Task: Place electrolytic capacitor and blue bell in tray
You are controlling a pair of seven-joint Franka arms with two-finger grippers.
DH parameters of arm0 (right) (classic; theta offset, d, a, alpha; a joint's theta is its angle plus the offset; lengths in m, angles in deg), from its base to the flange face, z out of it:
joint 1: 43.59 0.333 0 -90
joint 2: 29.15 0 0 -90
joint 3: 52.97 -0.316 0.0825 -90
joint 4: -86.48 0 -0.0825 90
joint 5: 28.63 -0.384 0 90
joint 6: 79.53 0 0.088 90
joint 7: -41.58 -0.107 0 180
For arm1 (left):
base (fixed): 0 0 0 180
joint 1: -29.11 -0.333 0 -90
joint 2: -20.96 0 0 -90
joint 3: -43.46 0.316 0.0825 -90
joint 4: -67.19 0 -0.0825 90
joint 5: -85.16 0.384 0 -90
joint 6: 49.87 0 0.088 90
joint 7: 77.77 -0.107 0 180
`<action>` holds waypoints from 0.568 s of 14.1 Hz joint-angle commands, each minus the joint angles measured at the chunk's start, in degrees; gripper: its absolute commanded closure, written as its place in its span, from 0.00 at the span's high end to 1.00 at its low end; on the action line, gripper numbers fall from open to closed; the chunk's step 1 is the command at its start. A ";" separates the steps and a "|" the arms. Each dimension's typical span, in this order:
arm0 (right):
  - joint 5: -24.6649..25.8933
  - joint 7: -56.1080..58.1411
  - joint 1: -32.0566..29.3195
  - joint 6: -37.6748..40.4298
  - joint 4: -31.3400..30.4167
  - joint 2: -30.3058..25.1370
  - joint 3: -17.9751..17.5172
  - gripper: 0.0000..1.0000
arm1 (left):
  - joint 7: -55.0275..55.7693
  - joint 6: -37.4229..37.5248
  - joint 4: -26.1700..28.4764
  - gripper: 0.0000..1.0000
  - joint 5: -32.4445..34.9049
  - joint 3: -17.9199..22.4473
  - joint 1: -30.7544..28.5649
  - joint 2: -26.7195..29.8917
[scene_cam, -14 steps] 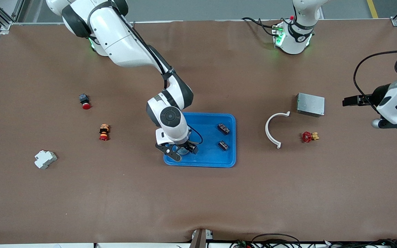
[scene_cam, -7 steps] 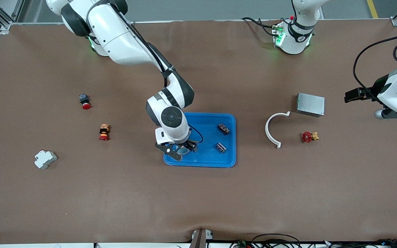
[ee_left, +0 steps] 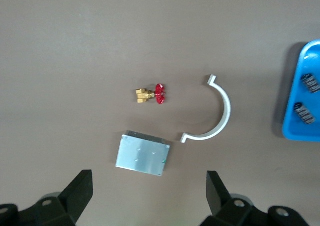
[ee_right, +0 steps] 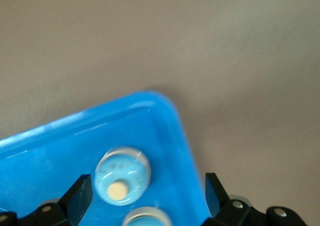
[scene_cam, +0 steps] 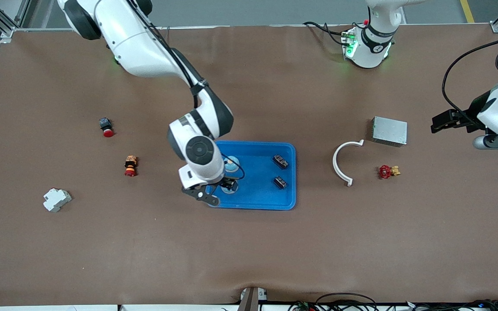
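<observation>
The bright-blue tray (scene_cam: 257,201) lies mid-table. In it are two small dark electrolytic capacitors (scene_cam: 280,161) (scene_cam: 280,182) and two round blue bells. One blue bell (scene_cam: 231,164) (ee_right: 122,175) sits near the tray's corner; the second bell (ee_right: 146,217) is partly hidden under my right hand. My right gripper (scene_cam: 215,191) (ee_right: 147,187) hangs open over that corner of the tray and holds nothing. My left gripper (scene_cam: 497,141) (ee_left: 149,182) is open and empty, up over the left arm's end of the table.
A grey metal box (scene_cam: 389,131), a white curved clamp (scene_cam: 342,162) and a red valve (scene_cam: 387,171) lie toward the left arm's end. Toward the right arm's end are a red-capped button (scene_cam: 106,127), an orange-red part (scene_cam: 130,166) and a white block (scene_cam: 56,199).
My right hand has shifted toward the right arm's end of the tray, uncovering a blue bell. The left arm has drifted slightly.
</observation>
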 commanded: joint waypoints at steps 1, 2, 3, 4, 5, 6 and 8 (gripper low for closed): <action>-0.34 9.64 -5.08 4.25 -1.02 -5.37 -0.97 1.00 | -0.44 0.90 -2.64 1.00 -3.26 9.08 7.51 -0.35; -0.34 11.94 -6.32 4.52 -1.02 -6.52 -0.89 1.00 | -0.52 0.90 -2.73 1.00 -3.17 11.98 10.23 -0.34; -0.34 13.70 -7.81 5.74 -1.10 -7.75 -0.89 1.00 | -0.26 0.90 -3.00 1.00 -3.08 14.36 12.78 -0.17; -0.26 15.20 -8.96 7.49 -1.10 -8.98 -0.89 1.00 | 0.00 0.90 -4.04 1.00 -2.91 15.07 13.50 -0.17; -0.25 16.96 -10.53 9.51 -1.10 -10.65 -0.89 1.00 | 0.00 0.98 -4.84 1.00 -2.73 15.08 13.16 -0.26; -0.17 19.50 -12.20 11.71 -1.10 -12.40 -0.89 1.00 | 0.00 1.07 -6.06 1.00 -2.64 15.00 13.16 -0.60; 0.36 26.16 -16.15 14.45 -1.10 -15.39 -0.89 1.00 | 0.00 1.07 -6.34 1.00 -2.47 14.65 13.42 -0.52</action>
